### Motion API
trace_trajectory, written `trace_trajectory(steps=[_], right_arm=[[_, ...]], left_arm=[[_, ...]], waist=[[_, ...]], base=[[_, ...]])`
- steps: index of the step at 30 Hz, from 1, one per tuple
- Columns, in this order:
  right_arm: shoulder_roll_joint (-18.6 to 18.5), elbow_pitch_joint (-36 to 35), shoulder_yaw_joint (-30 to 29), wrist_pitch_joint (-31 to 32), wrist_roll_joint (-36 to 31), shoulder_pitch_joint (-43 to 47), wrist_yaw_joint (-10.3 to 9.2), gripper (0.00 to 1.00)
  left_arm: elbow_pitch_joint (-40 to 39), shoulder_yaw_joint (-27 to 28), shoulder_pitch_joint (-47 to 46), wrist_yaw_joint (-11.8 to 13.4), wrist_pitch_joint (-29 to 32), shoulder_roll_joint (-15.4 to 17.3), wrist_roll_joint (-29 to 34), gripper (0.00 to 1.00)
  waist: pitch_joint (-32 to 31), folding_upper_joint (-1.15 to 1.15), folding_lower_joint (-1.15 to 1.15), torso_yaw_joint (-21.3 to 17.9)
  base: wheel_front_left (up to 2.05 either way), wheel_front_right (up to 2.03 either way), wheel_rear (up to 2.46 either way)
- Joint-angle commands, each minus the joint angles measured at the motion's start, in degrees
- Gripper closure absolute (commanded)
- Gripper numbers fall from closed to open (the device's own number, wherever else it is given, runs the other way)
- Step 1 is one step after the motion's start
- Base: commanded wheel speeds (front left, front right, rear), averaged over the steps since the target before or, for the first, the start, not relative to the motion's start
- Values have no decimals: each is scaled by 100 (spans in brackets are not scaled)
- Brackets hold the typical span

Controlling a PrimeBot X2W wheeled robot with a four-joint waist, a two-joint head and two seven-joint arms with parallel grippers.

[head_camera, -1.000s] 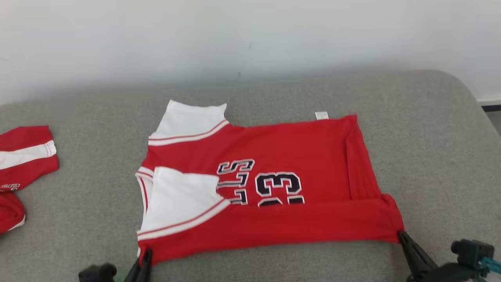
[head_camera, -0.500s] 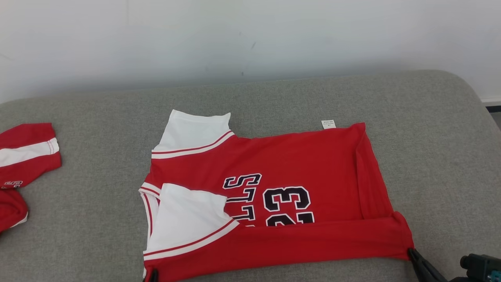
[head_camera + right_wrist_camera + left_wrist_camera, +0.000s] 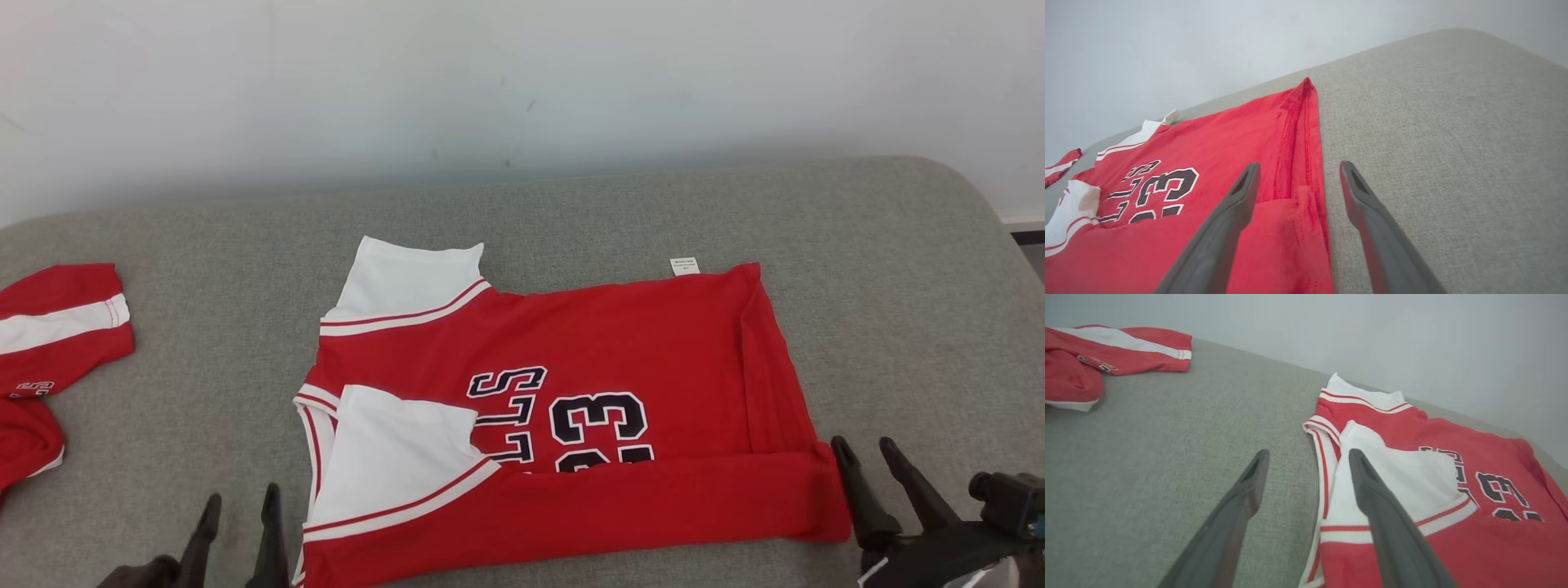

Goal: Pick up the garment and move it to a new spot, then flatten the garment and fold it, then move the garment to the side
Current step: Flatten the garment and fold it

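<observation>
Your red-and-white jersey garment is lying flat mid-frame on the grey fabric surface, its near edge already folded over. Your left gripper and right gripper are hovering open and empty beside its lower corners. Further folding and the move aside are waiting.

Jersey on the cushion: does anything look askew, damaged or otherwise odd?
Nothing damaged. The red jersey lies mostly flat, near edge folded over part of its number. Minor untidiness: its hem, at the head view's right, is turned over in a strip, and a white label pokes out at the far edge.
</observation>
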Motion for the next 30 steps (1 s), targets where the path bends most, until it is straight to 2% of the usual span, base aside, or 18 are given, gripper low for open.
trace_trajectory(steps=[1,7,9,10,15,19,24,30], right_arm=[[209,-51,-223,-6,-180,16,3,0],[982,-258,-970,-5,-1038,100,3,0],[1129,-430,-1062,-6,-1535,132,3,0],[1129,-430,-1062,-6,-1535,132,3,0],[1633,-980,-1497,-5,-2548,420,3,0],[1938,-1396,-1762,-5,-3124,744,3,0],[2238,-1666,-2033,-5,-3462,1114,3,0],[2283,-1650,-1975,-5,-3600,1237,3,0]], left_arm=[[-204,112,123,28,-10,-39,361,0],[-714,597,214,10,-11,-397,1294,0],[-802,725,204,-32,-13,-516,1553,0],[-802,725,204,-32,-13,-516,1553,0],[-905,903,206,-80,-12,-707,2269,0],[-1042,1165,360,-71,-12,-891,2476,0],[-1137,1432,599,-75,-12,-1014,2650,0],[-1042,1485,707,-162,-13,-1058,2687,0]], waist=[[-3,0,0,-1],[-15,0,0,42],[0,0,0,75],[0,0,0,75],[-16,0,0,155],[-78,0,0,186],[-166,0,0,182],[-202,0,0,172]], base=[[0,0,0],[0,0,0],[0,0,0],[0,0,0],[0,0,0],[0,0,0],[0,0,0],[0,0,0]])
